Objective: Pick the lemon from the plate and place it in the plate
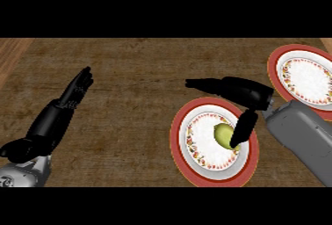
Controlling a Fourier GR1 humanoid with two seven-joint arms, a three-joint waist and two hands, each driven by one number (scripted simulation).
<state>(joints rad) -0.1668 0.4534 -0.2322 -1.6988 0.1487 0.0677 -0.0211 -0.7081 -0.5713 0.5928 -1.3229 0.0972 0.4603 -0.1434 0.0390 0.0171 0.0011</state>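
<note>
A yellow-green lemon [222, 134] lies in the middle of the near red-rimmed plate [183, 149]. My right hand [243, 91] hovers over that plate's far right side, fingers pointing left and its thumb [242, 129] reaching down beside the lemon's right edge. The fingers stay straight and nothing is held. A second red-rimmed plate [279, 66] with a white centre sits at the far right, partly cut off by the view's edge. My left hand [74, 94] rests open at the left, fingers pointing up.
Both plates stand on a brown wooden tabletop. Lighter wood shows at the far left corner.
</note>
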